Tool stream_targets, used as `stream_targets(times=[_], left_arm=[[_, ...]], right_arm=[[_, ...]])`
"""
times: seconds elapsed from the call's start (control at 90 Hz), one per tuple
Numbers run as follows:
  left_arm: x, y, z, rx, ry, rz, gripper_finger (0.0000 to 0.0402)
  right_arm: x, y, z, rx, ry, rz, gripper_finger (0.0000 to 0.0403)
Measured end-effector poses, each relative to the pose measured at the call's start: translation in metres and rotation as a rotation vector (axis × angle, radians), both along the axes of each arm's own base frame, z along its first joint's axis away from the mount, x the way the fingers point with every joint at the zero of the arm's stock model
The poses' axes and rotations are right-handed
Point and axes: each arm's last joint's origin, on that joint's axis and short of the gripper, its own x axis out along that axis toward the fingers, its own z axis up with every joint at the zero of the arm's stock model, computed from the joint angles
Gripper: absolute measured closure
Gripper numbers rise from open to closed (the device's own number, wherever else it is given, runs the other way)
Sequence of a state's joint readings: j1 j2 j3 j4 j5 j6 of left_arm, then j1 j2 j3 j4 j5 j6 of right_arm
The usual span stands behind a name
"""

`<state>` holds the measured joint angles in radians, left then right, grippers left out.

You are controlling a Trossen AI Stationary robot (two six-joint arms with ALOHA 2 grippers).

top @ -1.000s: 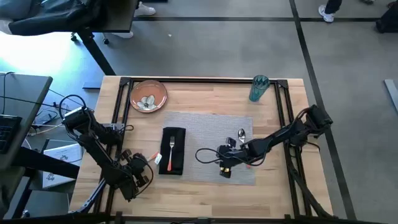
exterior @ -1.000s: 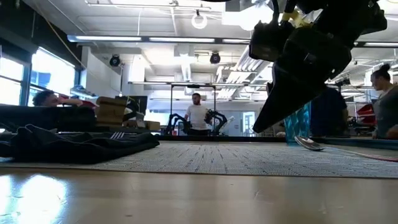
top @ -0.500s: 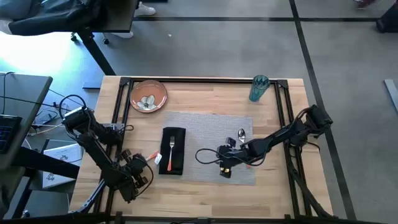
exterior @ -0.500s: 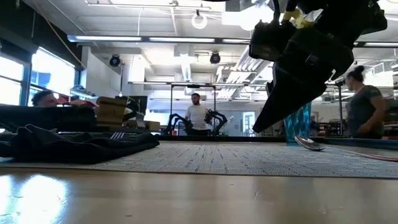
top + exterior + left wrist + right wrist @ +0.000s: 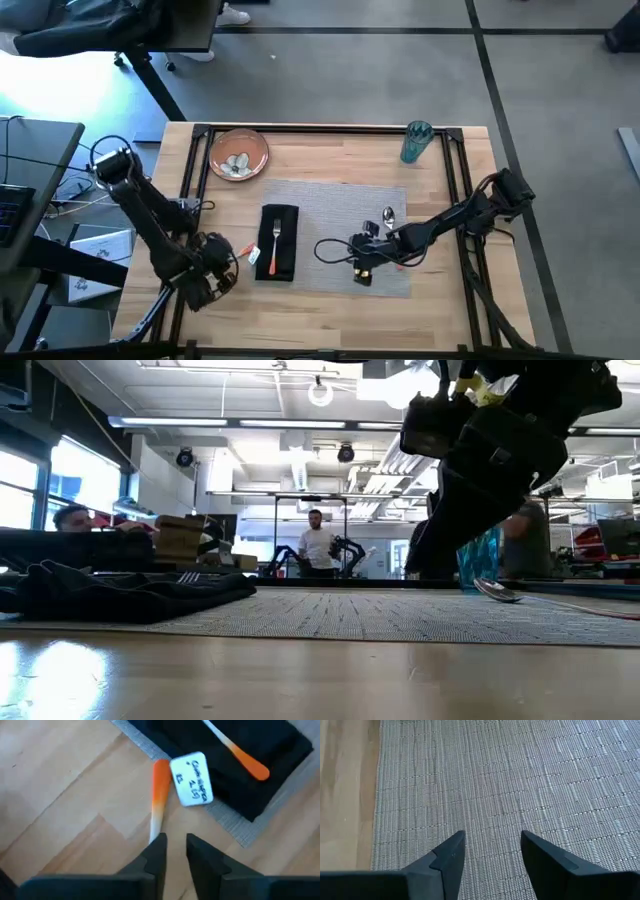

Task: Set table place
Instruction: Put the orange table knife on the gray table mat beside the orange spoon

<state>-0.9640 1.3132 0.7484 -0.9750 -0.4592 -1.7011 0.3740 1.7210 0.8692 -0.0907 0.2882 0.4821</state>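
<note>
Table [image 5: 330,160] carries the placemat [image 5: 340,215] at centre, the plate [image 5: 238,154] at eleven o'clock and the cup [image 5: 416,141] at one o'clock. Napkin [image 5: 279,243] with fork [image 5: 274,246] lies on the mat's nine o'clock edge.

Right gripper [image 5: 490,851] hovers open over bare mat near the spoon [image 5: 388,215]. Left gripper [image 5: 173,851] sits at eight o'clock, fingers narrowly parted just behind an orange-handled utensil [image 5: 159,797] beside a white tag [image 5: 192,779].

Risk, judging by that narrow gap: the fingers could nudge the handle away instead of straddling it.
</note>
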Motion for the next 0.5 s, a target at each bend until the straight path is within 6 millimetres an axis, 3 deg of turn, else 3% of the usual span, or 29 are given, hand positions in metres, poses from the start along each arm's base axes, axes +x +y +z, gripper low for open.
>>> stream_targets(times=[0.222,0.5], left_arm=[[0.002,0.018,-0.031,-0.166,0.13,-0.089,0.0252],[0.013,0.035,-0.044,-0.153,0.165,-0.121,0.0255]], right_arm=[[0.0,0.0,0.0,-0.006,-0.005,0.009,0.0231],[0.001,-0.001,0.001,-0.03,-0.015,-0.011,0.0231]])
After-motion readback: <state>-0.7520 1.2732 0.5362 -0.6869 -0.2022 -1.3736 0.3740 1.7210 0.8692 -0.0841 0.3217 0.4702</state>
